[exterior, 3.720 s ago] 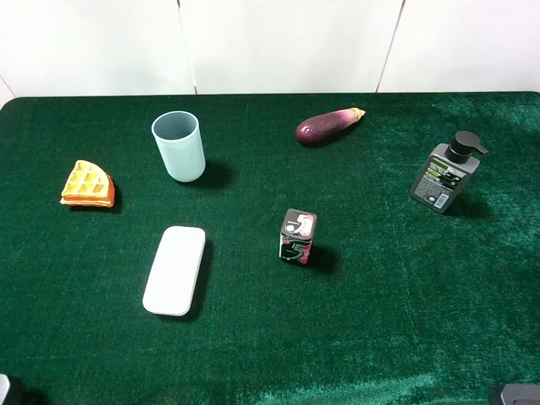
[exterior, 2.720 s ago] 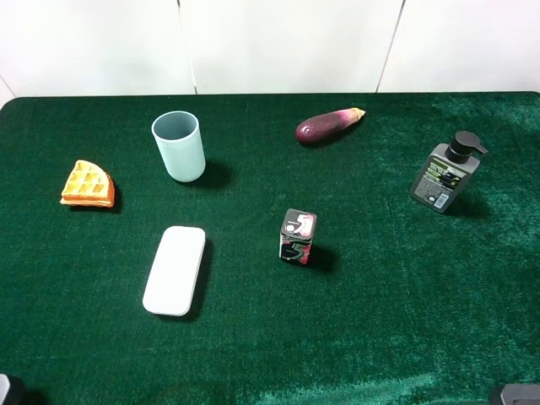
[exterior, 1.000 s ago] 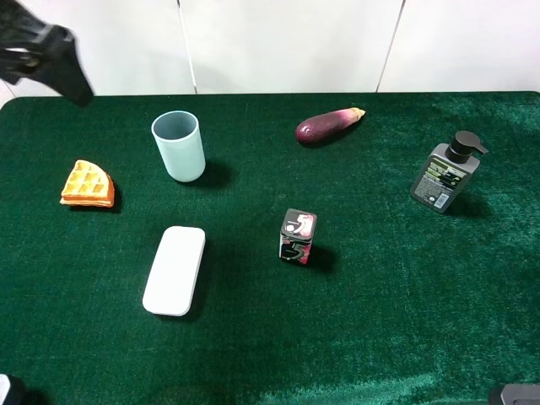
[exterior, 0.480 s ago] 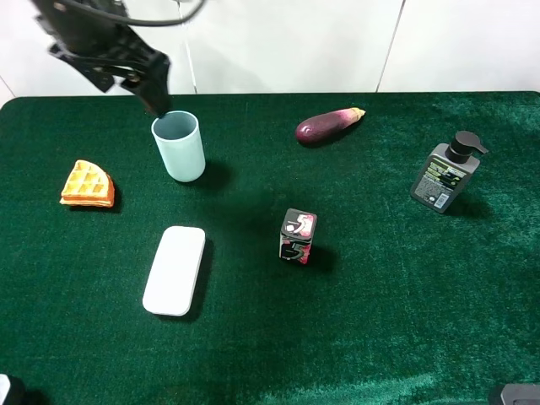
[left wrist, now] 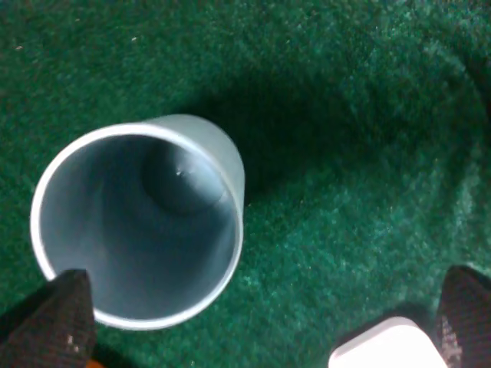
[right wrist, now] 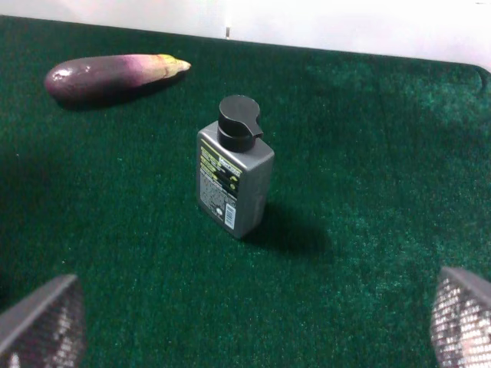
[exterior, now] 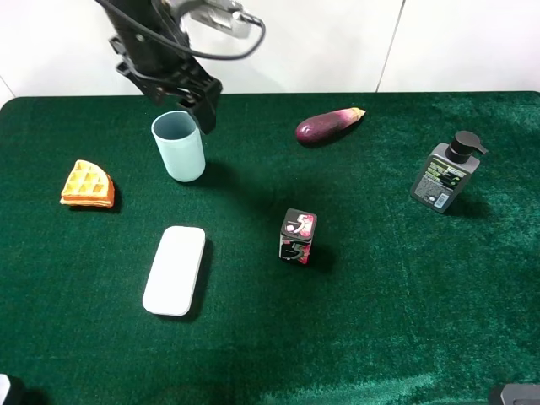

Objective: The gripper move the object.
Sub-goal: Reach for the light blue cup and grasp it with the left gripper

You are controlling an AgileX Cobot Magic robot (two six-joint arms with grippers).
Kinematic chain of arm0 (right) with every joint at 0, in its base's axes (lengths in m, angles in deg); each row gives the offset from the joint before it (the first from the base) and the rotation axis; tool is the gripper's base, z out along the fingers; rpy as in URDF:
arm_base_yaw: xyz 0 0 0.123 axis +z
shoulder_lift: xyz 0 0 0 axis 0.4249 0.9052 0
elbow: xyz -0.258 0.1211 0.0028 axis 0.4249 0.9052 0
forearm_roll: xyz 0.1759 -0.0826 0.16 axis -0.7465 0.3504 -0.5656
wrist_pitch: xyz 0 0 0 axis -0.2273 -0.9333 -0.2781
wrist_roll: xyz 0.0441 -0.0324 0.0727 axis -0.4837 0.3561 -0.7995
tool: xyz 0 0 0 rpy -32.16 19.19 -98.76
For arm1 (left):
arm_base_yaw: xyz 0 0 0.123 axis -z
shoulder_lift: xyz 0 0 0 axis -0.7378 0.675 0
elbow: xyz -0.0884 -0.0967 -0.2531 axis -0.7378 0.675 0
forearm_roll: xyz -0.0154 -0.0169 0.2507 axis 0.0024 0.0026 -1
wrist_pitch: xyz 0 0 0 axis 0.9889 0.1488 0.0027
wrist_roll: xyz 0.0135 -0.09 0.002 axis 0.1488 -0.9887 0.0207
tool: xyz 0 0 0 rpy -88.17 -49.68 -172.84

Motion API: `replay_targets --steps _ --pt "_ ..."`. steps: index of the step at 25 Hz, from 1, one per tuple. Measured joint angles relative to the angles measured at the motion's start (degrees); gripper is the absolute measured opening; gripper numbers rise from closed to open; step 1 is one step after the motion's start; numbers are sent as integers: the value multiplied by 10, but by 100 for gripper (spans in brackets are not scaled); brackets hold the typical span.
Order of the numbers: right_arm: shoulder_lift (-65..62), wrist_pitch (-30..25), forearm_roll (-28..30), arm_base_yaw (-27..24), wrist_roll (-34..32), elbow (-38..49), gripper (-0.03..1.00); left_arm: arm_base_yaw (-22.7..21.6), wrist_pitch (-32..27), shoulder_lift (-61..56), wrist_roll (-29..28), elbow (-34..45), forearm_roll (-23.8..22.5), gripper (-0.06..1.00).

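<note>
Hard to read from my console:
- Left gripper [exterior: 202, 114], a black metal claw on a black arm with black cables. The arm is cut off by the top edge of the high view, and its fingers merge there into one dark mass. The left wrist view shows only two dark fingertips [left wrist: 60, 318] at opposite edges, so I log the fingers as spread wide and gripping nothing.
- Right gripper [right wrist: 253, 318]. Two grey tips sit at opposite corners of its own view, spread wide and holding nothing.
- Flat white oblong case [exterior: 175, 270]. It is whole in the high view; the left wrist view shows only a corner.

Task item:
- Plain pale blue-green plastic cup [exterior: 179, 148]. It stands upright on the dark green felt table [exterior: 380, 337], far-left area. Its long axis is vertical and its open mouth faces up into the left wrist camera, inner base visible. The left gripper hangs by its far rim, and one fingertip overlaps the rim in the wrist view. I cannot tell whether they touch.

Other stock:
- Orange waffle wedge [exterior: 87, 184], near the cup's left.
- Small black printed box [exterior: 297, 236], centre.
- Purple eggplant [exterior: 329, 125], far centre.
- Grey pump bottle with black cap [exterior: 447, 173], upright, right side.
</note>
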Motion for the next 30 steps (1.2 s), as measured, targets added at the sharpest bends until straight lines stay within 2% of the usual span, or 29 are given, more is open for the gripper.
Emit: replay_targets --steps 18,30 --pt "0 0 0 0 0 0 68 14 72 89 -1 -6 7 90" --pt "0 0 0 0 0 0 68 14 80 126 -25 -9 4 89"
